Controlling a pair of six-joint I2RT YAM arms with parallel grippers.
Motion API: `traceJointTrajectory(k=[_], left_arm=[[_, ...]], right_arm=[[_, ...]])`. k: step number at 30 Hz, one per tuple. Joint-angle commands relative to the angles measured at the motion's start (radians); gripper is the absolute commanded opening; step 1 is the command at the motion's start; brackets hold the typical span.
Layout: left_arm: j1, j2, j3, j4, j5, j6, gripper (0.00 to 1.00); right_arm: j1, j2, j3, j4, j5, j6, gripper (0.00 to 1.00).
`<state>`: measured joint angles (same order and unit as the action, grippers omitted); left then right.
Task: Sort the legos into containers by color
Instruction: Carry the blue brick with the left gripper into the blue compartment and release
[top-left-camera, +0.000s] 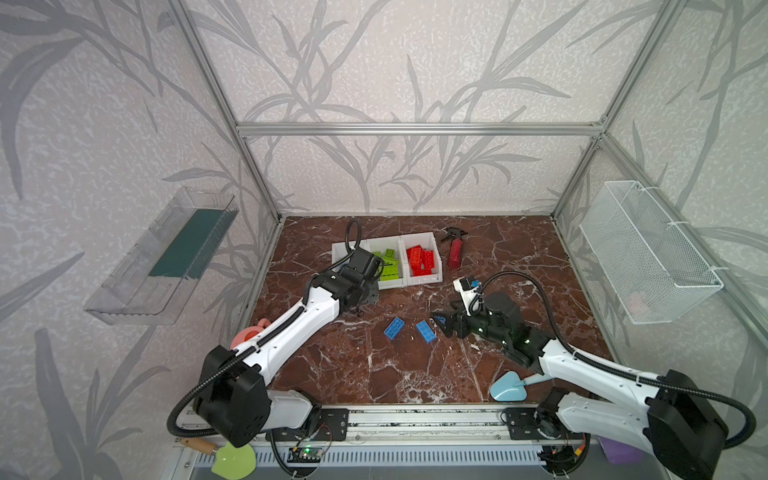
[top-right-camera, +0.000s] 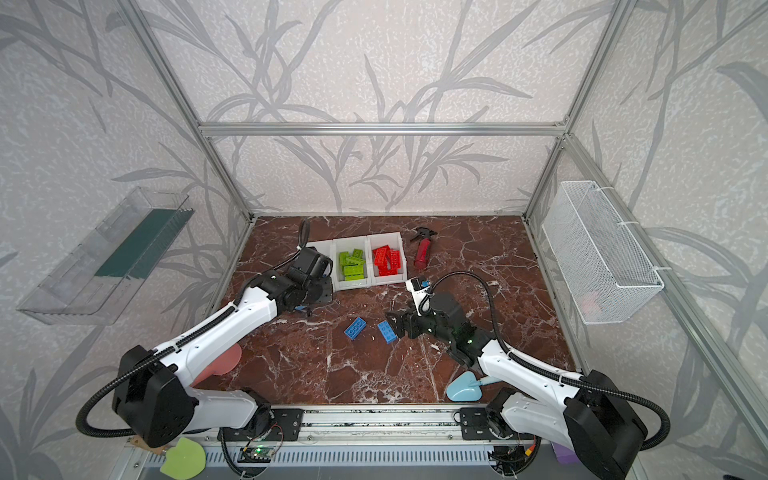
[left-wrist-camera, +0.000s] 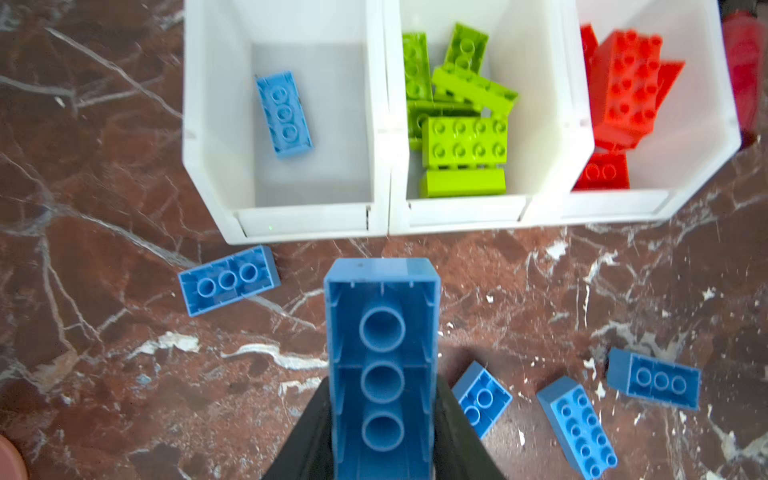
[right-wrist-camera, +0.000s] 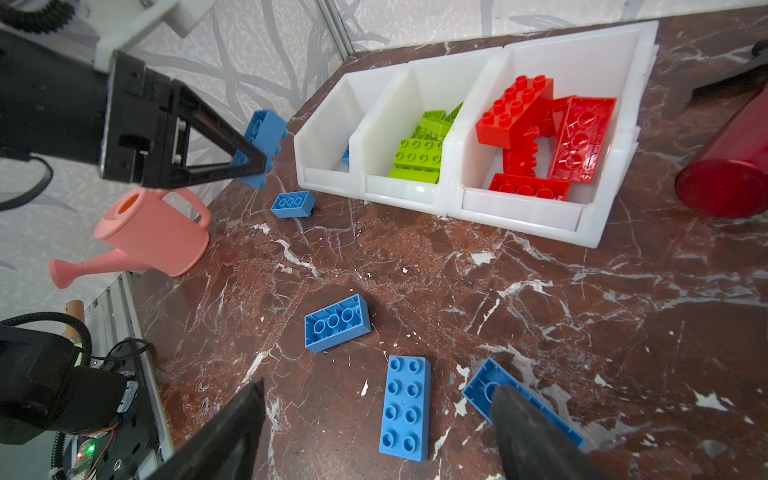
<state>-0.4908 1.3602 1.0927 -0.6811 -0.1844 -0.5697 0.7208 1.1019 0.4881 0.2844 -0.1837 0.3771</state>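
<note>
Three joined white containers (left-wrist-camera: 384, 124) stand at the back of the marble table. One bin holds a single blue lego (left-wrist-camera: 284, 114), the middle one lime green legos (left-wrist-camera: 463, 141), the third red legos (left-wrist-camera: 627, 83). My left gripper (left-wrist-camera: 382, 436) is shut on a blue lego (left-wrist-camera: 382, 365), underside toward the camera, held above the table just in front of the bins. Several blue legos lie loose on the table (left-wrist-camera: 228, 280) (left-wrist-camera: 654, 378). My right gripper (right-wrist-camera: 374, 415) hangs open low over a studs-up blue lego (right-wrist-camera: 406, 411); one finger covers part of an upturned one (right-wrist-camera: 478, 386).
A red spray bottle (top-left-camera: 455, 251) lies right of the bins. A pink watering can (right-wrist-camera: 153, 237) sits at the table's left edge, a light blue scoop (top-left-camera: 507, 386) at the front right. A wire basket (top-left-camera: 648, 249) and a clear tray (top-left-camera: 166, 257) hang on the side walls.
</note>
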Motion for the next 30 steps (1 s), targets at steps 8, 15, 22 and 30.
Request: traceJointTrajectory(k=[8, 15, 22, 30], left_arm=[[0.159, 0.183, 0.208, -0.042, 0.056, 0.123, 0.35], [0.227, 0.323, 0.29, -0.018, 0.101, 0.127, 0.35], [0.246, 0.426, 0.349, -0.018, 0.111, 0.151, 0.36], [0.268, 0.469, 0.382, -0.038, 0.122, 0.158, 0.46]], right_arm=[[0.0, -0.03, -0.023, 0.03, 0.02, 0.018, 0.86], [0.0, -0.031, -0.025, 0.032, 0.019, 0.021, 0.86], [0.0, -0.035, -0.017, 0.017, 0.026, 0.019, 0.86], [0.0, -0.043, 0.041, -0.13, 0.105, -0.015, 0.89]])
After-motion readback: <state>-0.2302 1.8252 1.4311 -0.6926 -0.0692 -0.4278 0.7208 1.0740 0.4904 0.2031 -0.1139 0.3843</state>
